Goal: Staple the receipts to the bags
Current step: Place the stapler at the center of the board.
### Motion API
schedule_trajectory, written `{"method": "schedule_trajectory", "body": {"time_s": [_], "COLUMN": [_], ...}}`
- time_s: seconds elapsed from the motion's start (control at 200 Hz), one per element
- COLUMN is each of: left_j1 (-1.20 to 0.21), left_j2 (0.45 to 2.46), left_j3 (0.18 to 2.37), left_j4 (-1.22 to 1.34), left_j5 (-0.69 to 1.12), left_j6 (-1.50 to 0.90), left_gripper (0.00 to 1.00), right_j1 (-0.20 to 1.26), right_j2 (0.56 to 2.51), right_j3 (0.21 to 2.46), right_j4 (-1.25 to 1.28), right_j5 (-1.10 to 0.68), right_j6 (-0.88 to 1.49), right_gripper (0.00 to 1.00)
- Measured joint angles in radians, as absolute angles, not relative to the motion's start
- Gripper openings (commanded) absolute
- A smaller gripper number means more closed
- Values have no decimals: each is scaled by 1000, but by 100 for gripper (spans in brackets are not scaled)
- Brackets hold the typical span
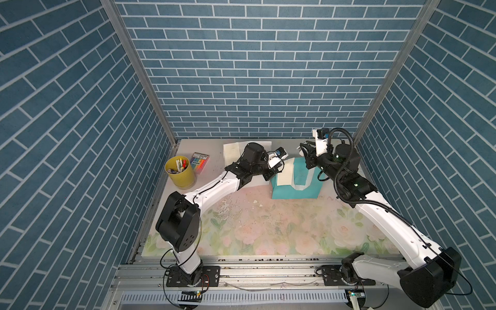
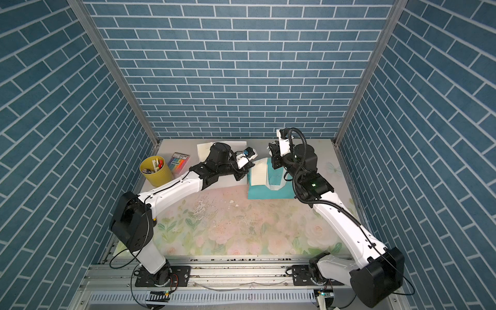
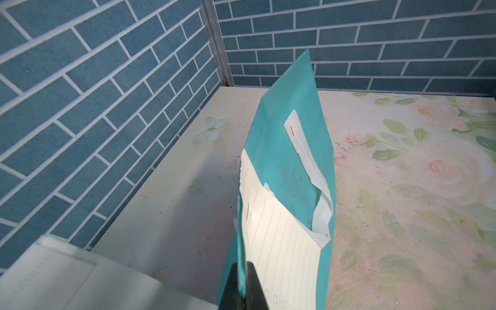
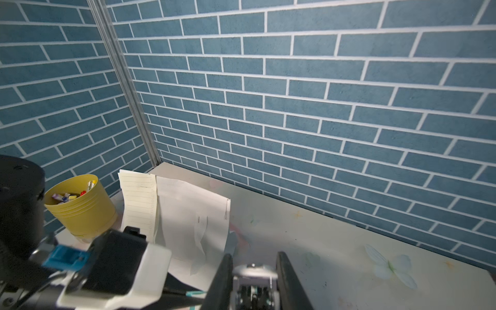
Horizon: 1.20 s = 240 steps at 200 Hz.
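Pinching left pincer (image 3: 242, 265): fingers pressed together on the left edge of the teal bag (image 3: 284, 150), just where the receipt (image 3: 279, 241) overlaps it.
Right pincer (image 4: 254, 255): clamped on the stapler (image 4: 253, 272), one finger on each side, held above the tabletop (image 4: 335, 268).
Receipt: lined, lying on the teal bag's face along the pinched edge. A staple (image 3: 247, 210) shows close to that edge.
Strap (image 3: 303, 153): white, on the teal bag beside the receipt, its loop touching the receipt's corner.
Teal bag (image 1: 295, 192): in both top views just right of the middle of the tabletop, between the two pincers.
White bag (image 4: 193, 209): at the far edge by the back wall, partly under the left arm.
Second receipt (image 4: 138, 204): overlapping the white bag's edge on the cup's side.
Cup (image 1: 180, 171): yellow, near the far left corner, pens inside.
Marker pack (image 1: 200, 162): just beside the cup.
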<state>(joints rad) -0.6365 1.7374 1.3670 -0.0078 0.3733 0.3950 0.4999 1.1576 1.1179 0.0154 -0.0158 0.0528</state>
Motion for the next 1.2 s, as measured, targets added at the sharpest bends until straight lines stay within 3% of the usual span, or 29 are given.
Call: {"method": "schedule_trajectory", "body": {"time_s": [0.2,0.205,0.22,0.24,0.525,0.72,1.2], "left_j1": [-640,-640,-640,-640,-636,-618,-572], "left_j2": [1753,1753,1752,1752,1674,1555,1357], "left_j3": [1412,1413,1415,1415,1413,1407,1208], "left_j4": [-2,-1,7,19,126,136,64], "left_j5": [247,243,226,211,9,-30,-94], "left_j6": [353,350,353,338,265,246,239], "left_gripper": [71,73,94,99,99,99,99], "right_j1": [460,459,456,453,444,444,444], "right_j2": [1085,1084,1077,1070,937,1008,1333], "right_j3": [1177,1178,1182,1188,1196,1195,1043], "right_j4": [-291,-296,-325,-364,-806,-1034,-1092], "right_j5": [37,38,41,46,84,61,-59], "right_j6": [47,47,47,47,109,218,369], "right_gripper": [0,0,0,0,0,0,0]}}
